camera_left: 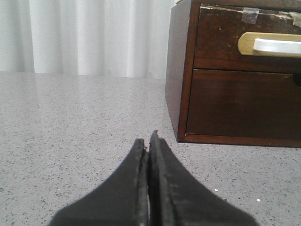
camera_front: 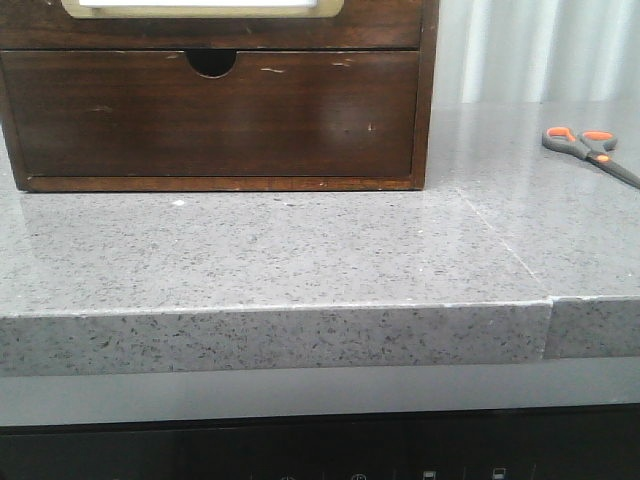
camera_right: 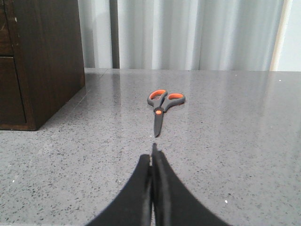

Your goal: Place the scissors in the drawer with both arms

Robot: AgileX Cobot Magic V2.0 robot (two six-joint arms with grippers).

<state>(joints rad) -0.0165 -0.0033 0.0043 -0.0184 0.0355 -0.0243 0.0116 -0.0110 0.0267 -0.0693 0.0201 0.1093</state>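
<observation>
speckled grey stone countertop, pale pleated curtain behind it, dark cabinet front below.

The right gripper, its fingers pressed together with nothing between them, hovers over the grey speckled countertop, the closed scissors lying flat at its twelve o'clock, blade tips toward it, and the dark wooden cabinet at ten o'clock.

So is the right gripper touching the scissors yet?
Apart. The right wrist view shows bare countertop between the shut right gripper and the blade tip of the scissors.
</observation>
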